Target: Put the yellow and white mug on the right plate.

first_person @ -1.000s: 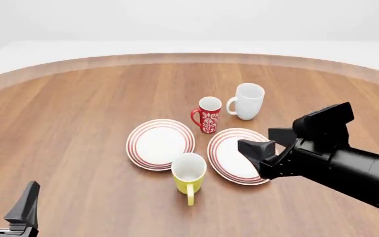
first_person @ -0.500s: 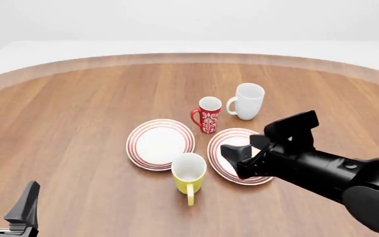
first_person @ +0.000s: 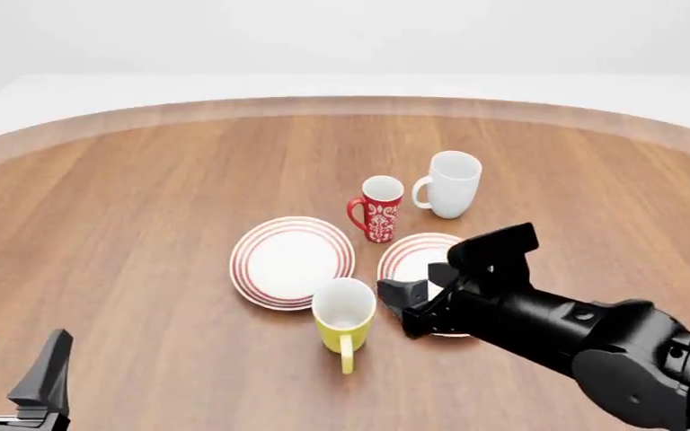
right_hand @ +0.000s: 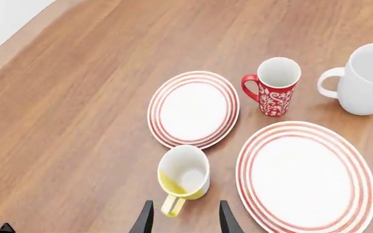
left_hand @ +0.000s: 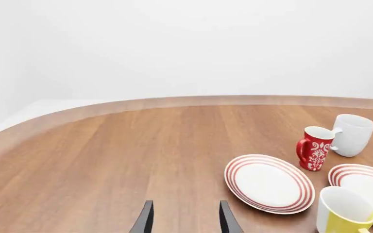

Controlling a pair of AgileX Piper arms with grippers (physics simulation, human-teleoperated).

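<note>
While the yellow and white mug (first_person: 344, 320) stands upright on the wooden surface (first_person: 141, 224), just off the near edges of both plates, we see the right plate (first_person: 417, 256) partly hidden behind the right end effector (first_person: 408, 305), whose fingers are spread and empty beside the mug. Our left end effector (first_person: 15, 364) sits well apart, fingers parted too.

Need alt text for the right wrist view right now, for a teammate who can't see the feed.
Open right gripper hovers above the upright yellow and white mug, not touching it. The right plate lies bare beside the mug; another plate, a red patterned mug and a white mug sit beyond on the wooden table.
</note>
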